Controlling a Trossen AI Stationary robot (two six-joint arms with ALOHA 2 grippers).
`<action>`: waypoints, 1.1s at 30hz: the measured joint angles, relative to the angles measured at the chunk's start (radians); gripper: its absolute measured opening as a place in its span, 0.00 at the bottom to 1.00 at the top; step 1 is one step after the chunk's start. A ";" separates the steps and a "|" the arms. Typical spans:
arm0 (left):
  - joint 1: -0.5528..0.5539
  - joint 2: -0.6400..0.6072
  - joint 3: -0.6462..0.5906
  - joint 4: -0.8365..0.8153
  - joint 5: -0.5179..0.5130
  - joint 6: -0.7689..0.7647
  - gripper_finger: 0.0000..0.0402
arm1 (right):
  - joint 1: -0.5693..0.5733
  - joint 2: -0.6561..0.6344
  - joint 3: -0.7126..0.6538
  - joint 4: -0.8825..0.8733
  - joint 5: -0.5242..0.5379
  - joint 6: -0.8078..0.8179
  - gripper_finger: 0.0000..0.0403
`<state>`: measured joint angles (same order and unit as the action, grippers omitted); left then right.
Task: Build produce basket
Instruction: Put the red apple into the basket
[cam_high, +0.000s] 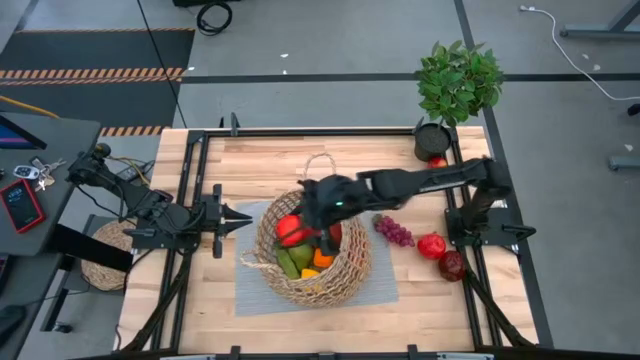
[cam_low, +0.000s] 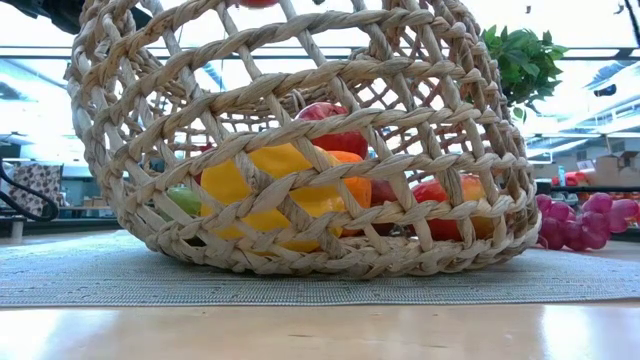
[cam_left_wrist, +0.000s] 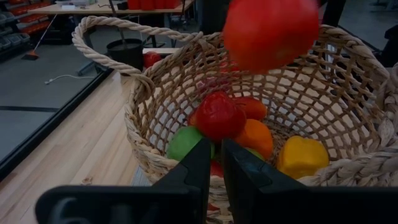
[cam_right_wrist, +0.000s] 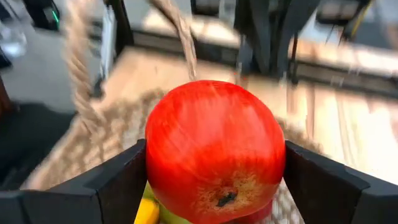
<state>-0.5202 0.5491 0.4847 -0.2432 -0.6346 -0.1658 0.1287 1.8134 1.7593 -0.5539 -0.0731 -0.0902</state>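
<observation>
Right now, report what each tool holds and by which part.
Right tool: a red apple, pinched across its sides, above the basket. Left tool: shut, holding nothing.

A large red apple (cam_right_wrist: 214, 149) fills the middle of the view, held between the two dark fingers (cam_right_wrist: 112, 180) of the right hand (cam_right_wrist: 214, 180) — one pressed to each side of it. Its brownish blossom end faces the camera, with orange-yellow flecking around it. Just under the apple a bit of yellow produce (cam_right_wrist: 147, 211) peeks out. Behind, blurred, a tan wicker handle of the basket (cam_right_wrist: 180, 31) rises, and the pale wooden bench (cam_right_wrist: 348, 130) lies beyond — with dark frame parts farther off.
</observation>
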 joint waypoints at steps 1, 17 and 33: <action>0.000 0.000 0.000 0.000 0.000 0.000 0.12 | -0.004 0.028 0.039 -0.047 0.000 0.000 0.85; 0.000 0.000 0.000 0.000 0.000 0.000 0.12 | -0.048 0.247 0.352 -0.518 0.166 0.007 0.85; 0.000 0.000 0.000 0.000 0.000 0.000 0.12 | -0.029 0.143 0.349 -0.592 0.320 0.032 0.93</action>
<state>-0.5205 0.5495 0.4847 -0.2432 -0.6342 -0.1658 0.1002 1.9568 2.1086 -1.1463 0.2468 -0.0587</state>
